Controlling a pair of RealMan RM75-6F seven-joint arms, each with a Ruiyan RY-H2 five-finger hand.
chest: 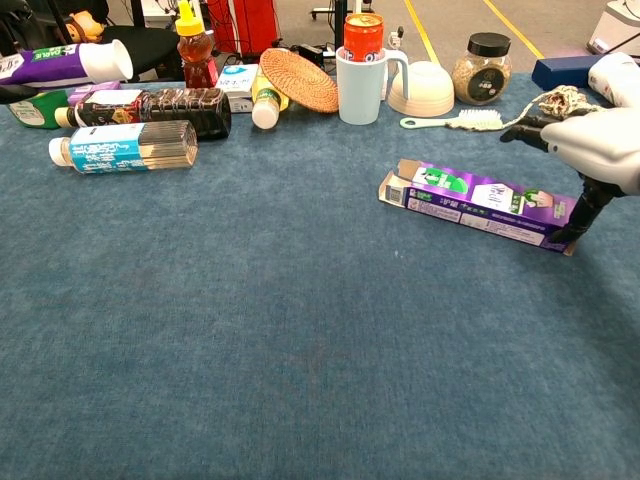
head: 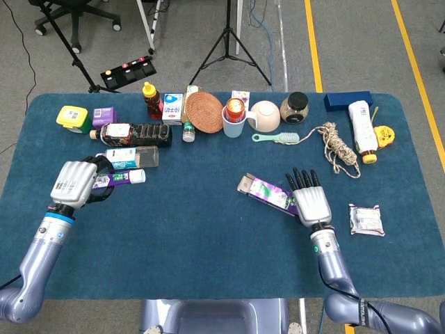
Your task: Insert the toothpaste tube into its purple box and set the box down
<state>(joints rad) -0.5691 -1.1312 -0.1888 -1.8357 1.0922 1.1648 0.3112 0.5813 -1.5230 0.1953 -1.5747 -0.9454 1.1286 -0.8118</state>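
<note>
The purple toothpaste box (head: 268, 193) lies flat on the blue table (head: 208, 250), right of centre, with its open flap end pointing left. My right hand (head: 313, 202) is over the box's right end. In the chest view the box (chest: 480, 199) lies nearly crosswise; the right hand (chest: 600, 150) has its fingers stretched above it and its thumb against the near side of that end. My left hand (head: 73, 184), at the left of the table, grips the toothpaste tube (head: 122, 179) with the white cap pointing right. The tube (chest: 70, 62) also shows at the chest view's top left.
Along the back stand a honey bottle (head: 151, 99), a wicker coaster (head: 204, 111), a cup with a can (head: 235, 115), a bowl (head: 265, 115) and a jar (head: 297, 106). Bottles (head: 135, 134) lie beside the left hand. A brush (head: 277, 137), rope (head: 337, 147) and a packet (head: 366, 219) lie at the right.
</note>
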